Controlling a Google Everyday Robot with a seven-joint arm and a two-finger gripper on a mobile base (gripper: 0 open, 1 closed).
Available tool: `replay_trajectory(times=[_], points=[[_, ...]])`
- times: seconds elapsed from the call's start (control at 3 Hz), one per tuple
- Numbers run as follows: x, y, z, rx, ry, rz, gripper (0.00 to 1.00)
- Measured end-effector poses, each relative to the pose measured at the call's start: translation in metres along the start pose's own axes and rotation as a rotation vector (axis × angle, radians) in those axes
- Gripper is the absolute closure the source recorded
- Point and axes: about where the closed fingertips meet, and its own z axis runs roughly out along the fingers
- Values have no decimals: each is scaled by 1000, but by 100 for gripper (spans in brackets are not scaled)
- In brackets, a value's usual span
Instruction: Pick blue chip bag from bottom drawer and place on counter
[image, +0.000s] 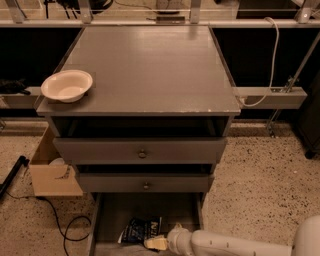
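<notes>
1. Gripper position: my gripper (155, 243) is low inside the bottom drawer (150, 207), at its front right. My white arm (235, 245) enters from the lower right corner of the camera view.
2. Gripper state: the gripper is spread wide open.
3. Task object: the blue chip bag (142, 229) lies flat on the floor of the bottom drawer, towards the front and slightly left of centre. Its white lettering faces up. The tip of my gripper is at the bag's lower right edge; whether the two are touching cannot be determined.
4. Cabinet: the bottom drawer is pulled out. The two knobbed drawers above it, the upper drawer (142, 150) and the middle drawer (145, 182), are each pulled out a little.
5. Counter: the counter (150, 65) carries a white bowl (67, 85) at its front left corner.
6. Surroundings: a cardboard box (52, 175) stands on the floor left of the cabinet, with a dark cable (65, 230) beside it.
</notes>
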Motion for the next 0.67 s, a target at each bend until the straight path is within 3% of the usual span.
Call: replay_trajectory(times=[0.33,0.67], points=[[2,7,-4,17,-9,-20,0],[8,11,14,57,13,-27,0]])
